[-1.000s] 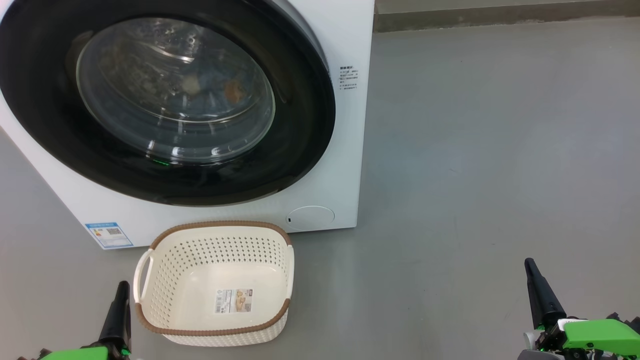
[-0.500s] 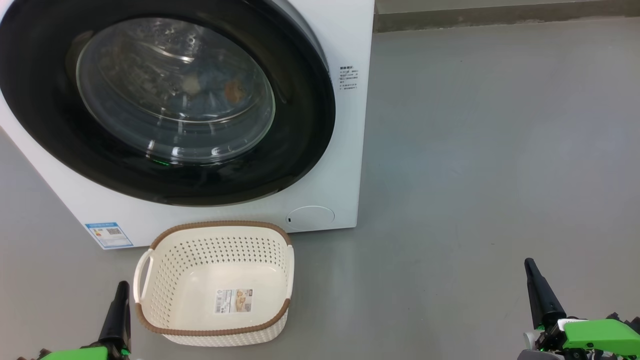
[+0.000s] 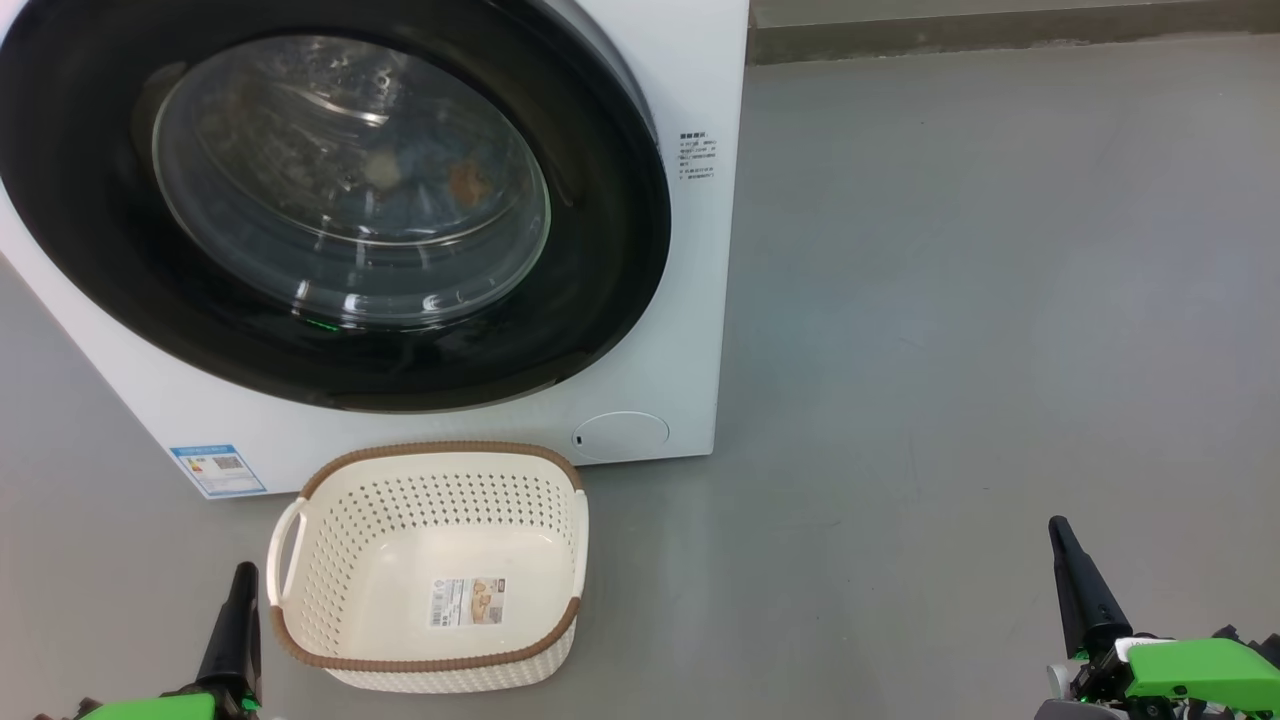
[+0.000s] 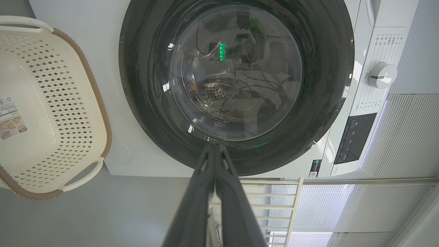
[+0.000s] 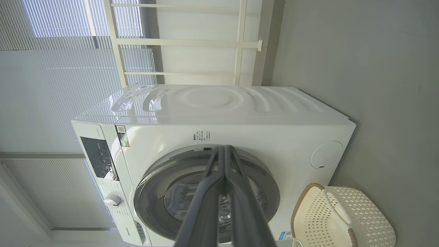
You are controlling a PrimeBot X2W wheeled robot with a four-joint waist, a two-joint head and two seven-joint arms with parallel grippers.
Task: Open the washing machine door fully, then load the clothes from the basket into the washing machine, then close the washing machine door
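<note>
Big white boxy front-loading washing machine (image 3: 700,330) is standing on the grey floor (image 3: 950,300), front facing the robot. Its large round door with glossy black rim and bulging clear glass centre (image 3: 340,190) is lying shut, flat against that front. Through the glass, light blue fabric clothes with an orange-brown patch (image 3: 440,175) are showing inside the drum.

Small cream perforated plastic basket with brown woven-look rim (image 3: 440,449) is sitting upright on the floor just in front of the machine, below the door. Its long axis is running roughly along the machine's front. Its bare bottom is carrying a label sticker (image 3: 467,601), print too small to read.

Blue energy sticker (image 3: 219,470) is showing at the machine's lower left, and a small text block (image 3: 697,155) beside the door, both unreadable.

Left end effector (image 3: 243,580) is hovering just left of the basket, fingers clenched together, grasping nothing. Right end effector (image 3: 1062,535) is hanging well to the right over the floor, likewise clenched and grasping nothing.
</note>
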